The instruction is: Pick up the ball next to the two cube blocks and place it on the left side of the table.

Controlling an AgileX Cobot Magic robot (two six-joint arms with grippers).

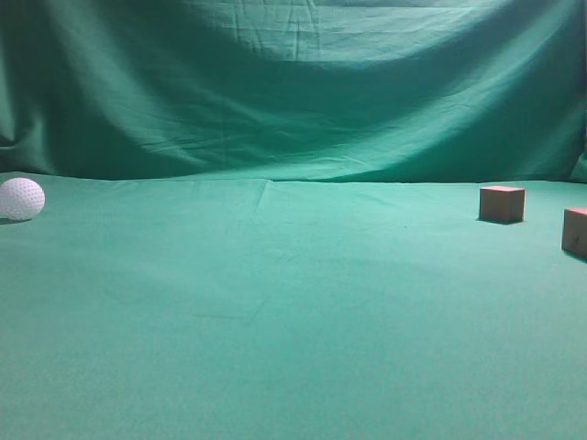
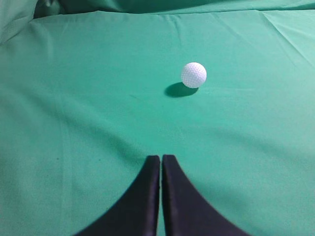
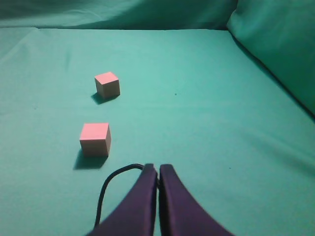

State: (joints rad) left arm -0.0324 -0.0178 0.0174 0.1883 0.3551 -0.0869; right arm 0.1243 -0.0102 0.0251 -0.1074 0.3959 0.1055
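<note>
Left gripper (image 2: 161, 158) hangs low, jaws pressed together, empty; past it the dimpled white ball (image 2: 194, 74) sits alone on the table (image 2: 88, 108), far left of the two cube blocks (image 1: 502, 203). Right gripper (image 3: 158, 168) is closed too, a black cable (image 3: 106, 189) looping beside it. Wrinkled green backdrop (image 1: 293, 82) behind.

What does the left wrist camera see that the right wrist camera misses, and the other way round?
Only the left wrist view shows the white dimpled ball, sitting free on the cloth ahead of the left end effector. Only the right wrist view shows the two tan cube blocks, apart from each other, a black cable loop and the right end effector. Both show the green-clothed table and closed dark fingers.
</note>
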